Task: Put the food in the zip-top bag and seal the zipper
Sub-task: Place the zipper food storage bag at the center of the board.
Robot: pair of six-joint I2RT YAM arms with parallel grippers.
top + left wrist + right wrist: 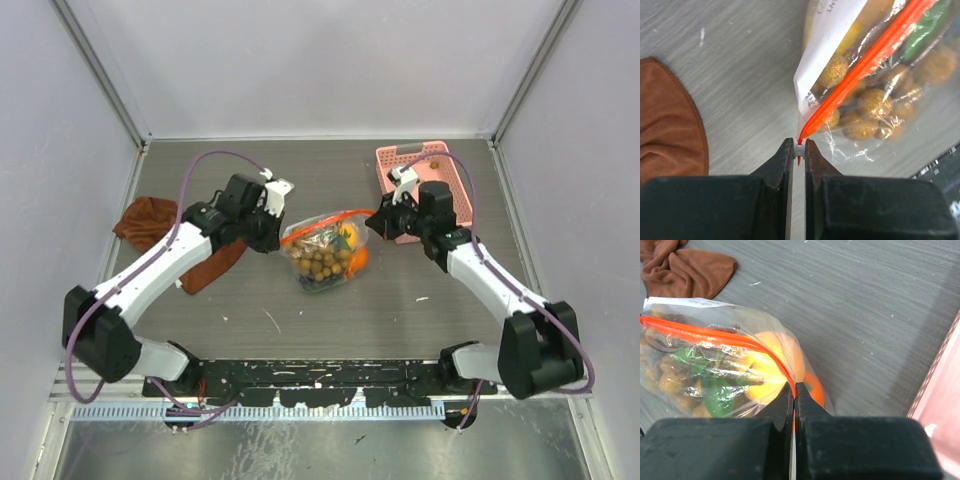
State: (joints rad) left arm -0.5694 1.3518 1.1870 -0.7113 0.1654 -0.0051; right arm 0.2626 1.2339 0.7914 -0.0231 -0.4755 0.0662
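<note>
Food (322, 264) fills the zip-top bag (335, 240) at mid-table overhead, its mouth drawn taut between both arms. Left wrist: left gripper (799, 146) pinches one zipper (865, 65) end beside tan berries (872, 102). Right wrist: right gripper (793, 388) clamps the other end, apparently straightening it for sealing.

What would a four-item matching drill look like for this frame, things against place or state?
Things:
1. cloth
2. basket
3. bag
4. left gripper

Place or state:
a. far right corner, pink
b. shut on one end of the zipper
c. centre, full of fruit
d. left side, brown, crumpled

Pairs: 1-d, 2-a, 3-c, 4-b
</note>
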